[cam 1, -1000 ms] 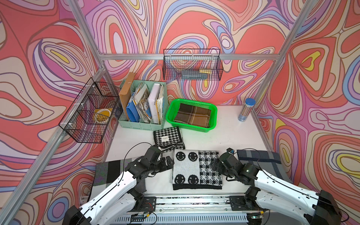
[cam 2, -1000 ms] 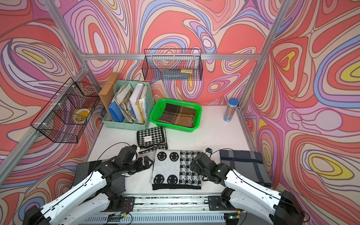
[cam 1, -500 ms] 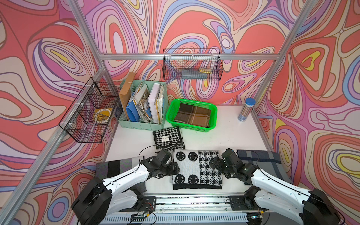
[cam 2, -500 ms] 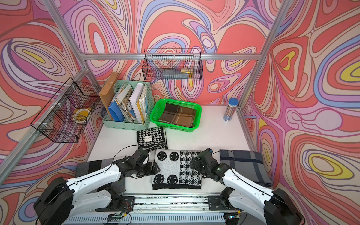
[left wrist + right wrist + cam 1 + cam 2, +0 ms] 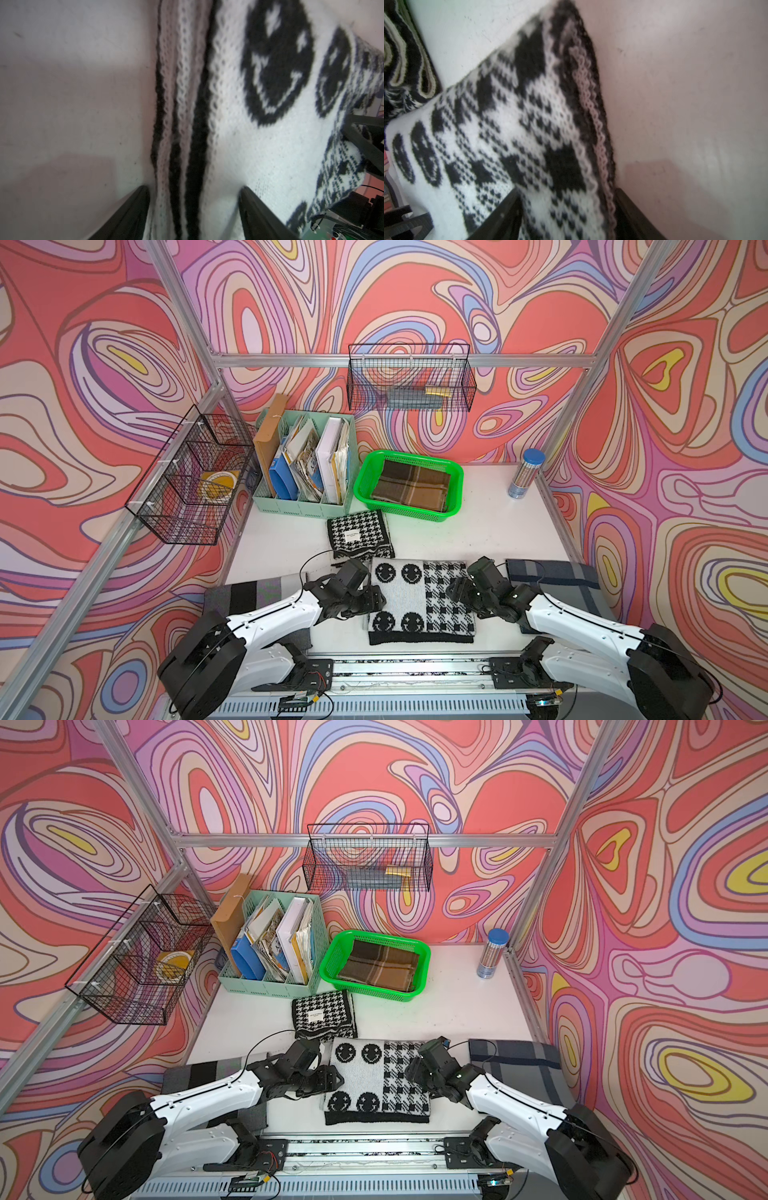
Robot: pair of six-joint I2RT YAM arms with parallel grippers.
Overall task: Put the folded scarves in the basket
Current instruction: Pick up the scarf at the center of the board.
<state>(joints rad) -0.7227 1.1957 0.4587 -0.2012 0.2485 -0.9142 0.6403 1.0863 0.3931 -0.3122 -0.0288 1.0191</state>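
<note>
White table [image 5: 478, 539], folded scarf [image 5: 419, 601], black-and-white knit, smileys beside checks

A mint file organiser [image 5: 299, 506] full of papers stands at the back of the bench [image 5: 478, 531], a houndstooth cloth [image 5: 370, 531] lies flat just before it, and a blue-capped tube [image 5: 525, 477] stands upright well apart.

Both arms have moved in on the folded scarf [image 5: 419, 601]: the left gripper [image 5: 376, 600] now straddles its left edge, the right gripper [image 5: 454, 594] its right edge, and each pair of jaws has narrowed around the stacked layers since a second ago.
</note>
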